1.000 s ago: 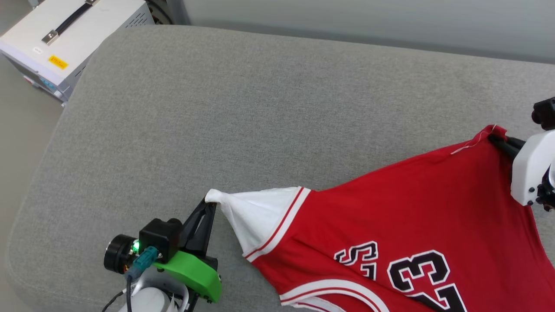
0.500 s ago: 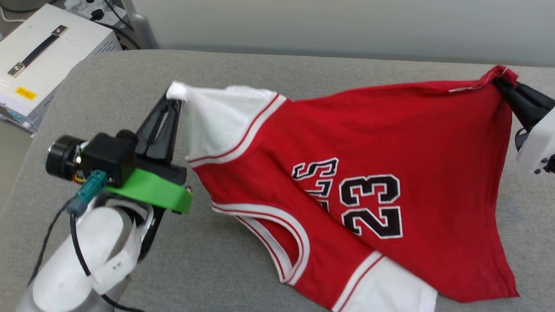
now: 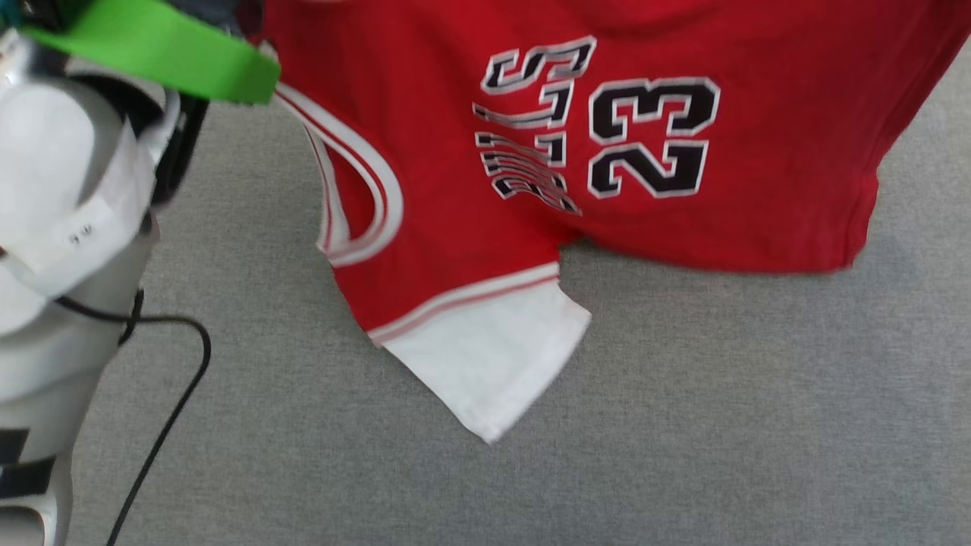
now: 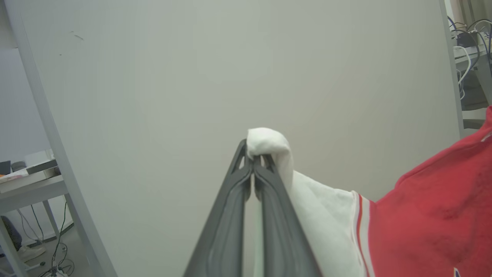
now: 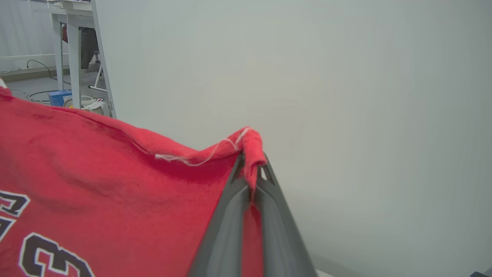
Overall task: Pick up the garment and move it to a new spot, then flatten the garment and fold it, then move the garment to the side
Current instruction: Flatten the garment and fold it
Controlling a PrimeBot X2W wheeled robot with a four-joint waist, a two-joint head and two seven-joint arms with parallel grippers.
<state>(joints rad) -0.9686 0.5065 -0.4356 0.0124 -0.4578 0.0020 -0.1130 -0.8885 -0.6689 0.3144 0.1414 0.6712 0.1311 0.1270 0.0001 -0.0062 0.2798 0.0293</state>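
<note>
Grey upholstered surface (image 3: 683, 425) underneath, pale wall (image 4: 230, 57) behind in both wrist views. Garment (image 3: 758, 212) hanging spread between both grippers, "23" print facing the head camera. Left gripper (image 4: 253, 156): fingers (image 4: 230, 215) pressed together on bunched tip of one white sleeve. Right gripper (image 5: 251, 169): fingers pinching a red hem corner, loose white thread (image 5: 192, 159) just beside. Lower white sleeve (image 3: 493, 364) dangling on near side, probably brushing the surface; too blurry to confirm. Green wrist bracket (image 3: 152, 45) at far left.

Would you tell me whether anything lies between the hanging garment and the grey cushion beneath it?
Nothing visible does: the garment, pinched by the left gripper and right gripper, hangs over bare grey cushion.
</note>
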